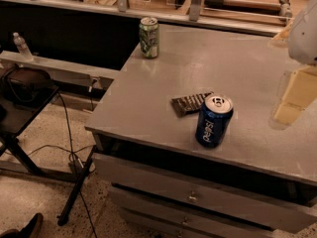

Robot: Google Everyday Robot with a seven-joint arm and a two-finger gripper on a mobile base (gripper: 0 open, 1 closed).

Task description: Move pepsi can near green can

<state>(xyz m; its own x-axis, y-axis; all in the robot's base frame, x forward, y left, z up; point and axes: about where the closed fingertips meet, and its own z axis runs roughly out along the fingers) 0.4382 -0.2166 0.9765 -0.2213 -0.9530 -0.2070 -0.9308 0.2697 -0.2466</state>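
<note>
The pepsi can [214,121], dark blue with white lettering and a silver top, stands upright near the front edge of the grey table [208,68]. The green can [149,37], green and white with a silver top, stands upright at the table's far left corner, well apart from the blue can. My gripper [292,95] hangs over the right side of the table, to the right of the pepsi can and clear of it. It holds nothing that I can see. The arm's white body [304,29] is cut off by the right edge.
A dark flat snack packet [190,103] lies just left of and behind the pepsi can. Drawers [193,197] sit under the tabletop. Left of the table are a lower shelf with a bottle [22,46], a dark bag [25,83] and cables on the floor.
</note>
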